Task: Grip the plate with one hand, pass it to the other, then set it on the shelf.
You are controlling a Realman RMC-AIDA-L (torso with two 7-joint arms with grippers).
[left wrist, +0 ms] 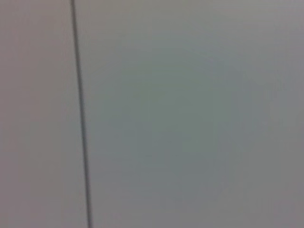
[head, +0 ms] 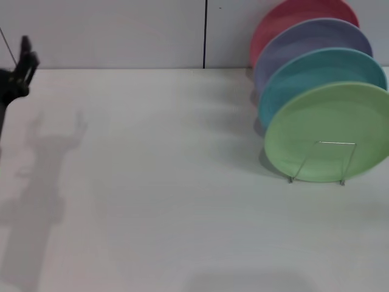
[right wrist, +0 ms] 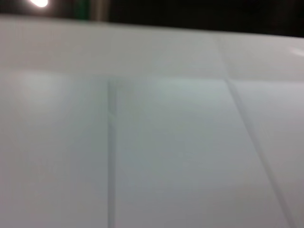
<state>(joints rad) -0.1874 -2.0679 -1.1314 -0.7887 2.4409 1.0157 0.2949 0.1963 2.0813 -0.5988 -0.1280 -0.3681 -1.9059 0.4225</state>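
White table [head: 152, 201] fills the near foreground of the head view; arm shadows fall across its left part.

Four plates stand on edge in a row at the right, receding toward the back wall [head: 109, 30], each overlapping the one behind:
- light-green plate [head: 328, 131], frontmost, upright with a slight backward lean, seated in the shelf.
- turquoise plate [head: 316, 70], directly behind the green one.
- lavender plate [head: 304, 39], behind the turquoise.
- red plate [head: 285, 18], rearmost, near the wall.

Shelf [head: 320, 162]: thin silver wire rack. Only its front loop and two feet show, crossing the lower face of the light-green plate; the rest is hidden by the plates.

Left gripper [head: 24, 61]: black, raised at the far left edge of the head view, well apart from the plates, holding nothing visible. Its fingers are apart.

Right gripper: not in the head view.

Left wrist view: only a pale flat surface crossed by a dark seam line [left wrist: 80, 114]. Right wrist view: pale panels with seams under a dark band; no task item visible.
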